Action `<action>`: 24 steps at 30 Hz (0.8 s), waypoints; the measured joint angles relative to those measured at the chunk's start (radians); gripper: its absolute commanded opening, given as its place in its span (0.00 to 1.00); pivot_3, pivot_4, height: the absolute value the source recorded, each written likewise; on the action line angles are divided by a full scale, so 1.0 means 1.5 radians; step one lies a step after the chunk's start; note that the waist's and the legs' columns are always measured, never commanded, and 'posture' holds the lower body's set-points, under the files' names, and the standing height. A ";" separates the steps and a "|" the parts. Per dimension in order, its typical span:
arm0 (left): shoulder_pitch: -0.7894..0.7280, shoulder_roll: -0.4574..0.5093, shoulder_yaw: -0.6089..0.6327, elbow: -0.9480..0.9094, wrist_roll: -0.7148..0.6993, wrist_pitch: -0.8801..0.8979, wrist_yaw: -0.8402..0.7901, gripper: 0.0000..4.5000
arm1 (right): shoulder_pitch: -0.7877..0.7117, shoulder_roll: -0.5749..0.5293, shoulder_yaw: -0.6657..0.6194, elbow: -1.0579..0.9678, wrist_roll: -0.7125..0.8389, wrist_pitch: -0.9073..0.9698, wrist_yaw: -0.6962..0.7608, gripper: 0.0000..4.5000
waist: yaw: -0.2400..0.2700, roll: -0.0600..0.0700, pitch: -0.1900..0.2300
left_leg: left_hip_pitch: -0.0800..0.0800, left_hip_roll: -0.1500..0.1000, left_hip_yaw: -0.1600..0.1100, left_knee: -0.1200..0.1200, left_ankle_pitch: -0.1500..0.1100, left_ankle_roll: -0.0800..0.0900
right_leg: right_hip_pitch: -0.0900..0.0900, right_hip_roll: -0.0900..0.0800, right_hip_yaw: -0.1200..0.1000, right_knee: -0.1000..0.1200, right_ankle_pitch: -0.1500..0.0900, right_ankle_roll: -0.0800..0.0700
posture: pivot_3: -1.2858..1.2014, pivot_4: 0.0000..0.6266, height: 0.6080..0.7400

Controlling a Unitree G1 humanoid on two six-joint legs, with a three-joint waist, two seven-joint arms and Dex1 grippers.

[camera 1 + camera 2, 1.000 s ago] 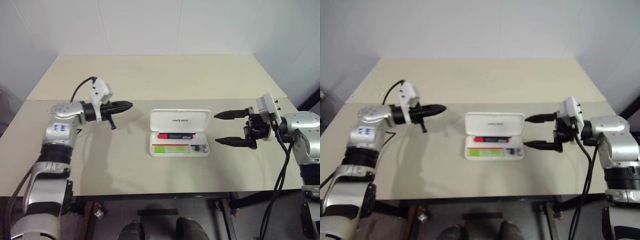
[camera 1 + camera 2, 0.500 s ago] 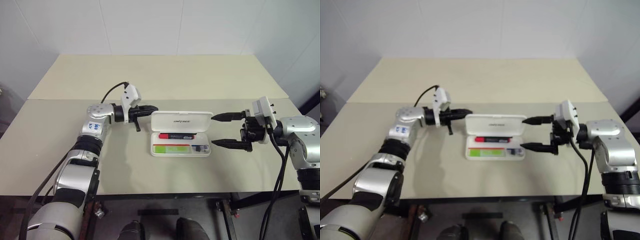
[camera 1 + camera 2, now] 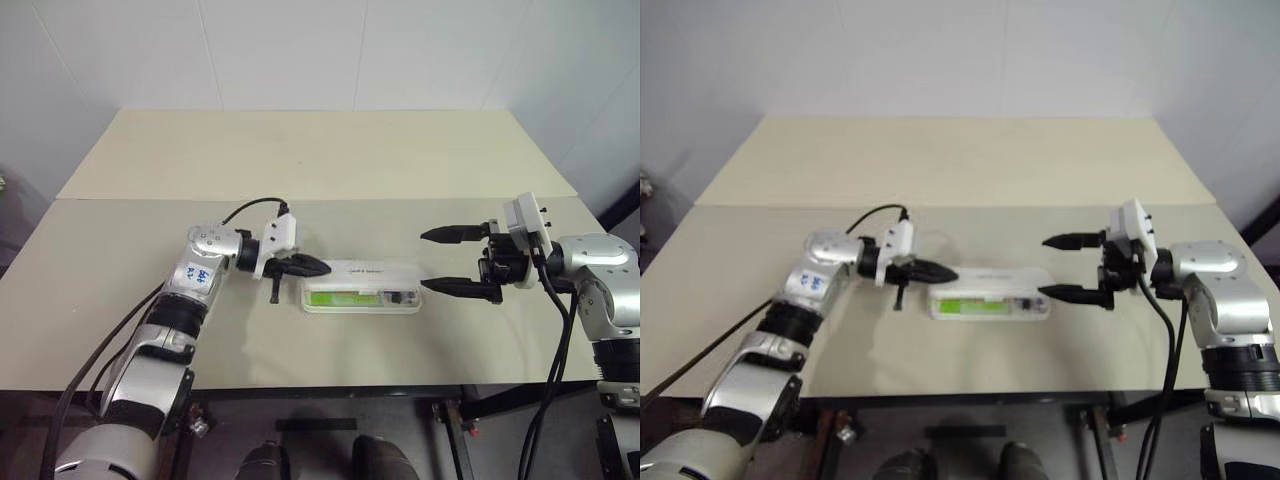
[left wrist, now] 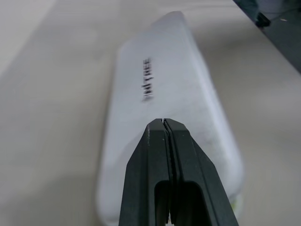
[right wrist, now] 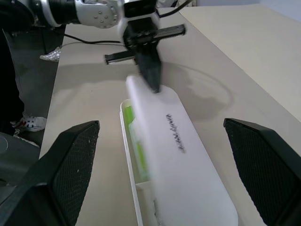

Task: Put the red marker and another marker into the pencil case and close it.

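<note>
- Small dark lettering is printed on the white lid of the pencil case (image 5: 181, 183); in the right wrist view it can be made out roughly as "unitree", though blurred.
- The same lettering is seen on the lid in the left wrist view, smeared past reading.
- A blue-marked label is borne on the left arm (image 3: 197, 274); its characters cannot be read.

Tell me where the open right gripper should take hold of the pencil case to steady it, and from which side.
Grip the short end of the pencil case nearest the right gripper, coming in level from the robot's right. The case lies lengthwise toward those open fingers, and the shut left gripper is at its far end on the lid, which is not yet fully shut.
</note>
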 measured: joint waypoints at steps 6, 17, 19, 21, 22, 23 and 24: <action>0.040 -0.005 -0.039 -0.086 0.023 0.087 0.036 0.00 | 0.000 0.010 0.000 0.000 0.000 0.002 -0.006 1.00 | 0.001 0.000 0.000 | 0.000 0.000 -0.005 0.000 0.000 0.000 | 0.000 0.000 0.000 0.000 0.000 0.000 | 0.52 0.24 1.00; 0.047 -0.004 -0.068 -0.142 0.048 0.175 0.104 0.00 | 0.000 0.027 0.001 -0.015 0.001 0.009 -0.018 1.00 | 0.000 0.000 0.000 | 0.002 0.000 -0.006 0.000 0.000 0.001 | 0.002 0.000 0.000 0.001 0.000 0.000 | 0.52 0.24 1.00; 0.056 0.000 -0.071 -0.159 0.049 0.180 0.108 0.00 | 0.000 0.032 0.001 -0.024 0.006 0.016 -0.020 1.00 | 0.000 0.000 0.000 | 0.002 0.000 -0.006 0.000 0.000 0.001 | 0.003 0.000 0.000 0.000 0.000 0.000 | 0.52 0.24 1.00; 0.058 0.000 -0.072 -0.165 0.049 0.184 0.111 0.00 | 0.000 0.035 0.001 -0.027 0.007 0.018 -0.023 1.00 | 0.000 0.000 0.000 | 0.003 0.000 -0.006 0.000 0.000 0.001 | 0.003 0.000 -0.001 0.000 0.000 0.000 | 0.52 0.24 1.00; 0.060 0.000 -0.072 -0.169 0.048 0.187 0.111 0.00 | 0.000 0.036 0.001 -0.027 0.008 0.019 -0.024 1.00 | 0.000 0.000 0.000 | 0.003 0.000 -0.006 0.000 -0.001 0.003 | 0.004 0.000 -0.001 0.000 0.000 0.000 | 0.52 0.24 1.00; 0.063 -0.002 -0.067 -0.176 0.043 0.196 0.112 0.00 | 0.000 0.036 0.001 -0.027 0.008 0.019 -0.025 1.00 | 0.000 0.000 0.000 | 0.003 0.001 -0.007 0.000 -0.001 0.003 | 0.004 0.000 -0.001 0.000 0.000 0.000 | 0.52 0.24 1.00; 0.066 -0.002 -0.062 -0.180 0.032 0.208 0.112 0.00 | 0.000 0.036 0.001 -0.027 0.007 0.020 -0.025 1.00 | 0.000 0.000 0.000 | 0.003 0.001 -0.006 0.000 -0.001 0.003 | 0.004 -0.001 -0.001 0.000 0.000 0.000 | 0.52 0.24 1.00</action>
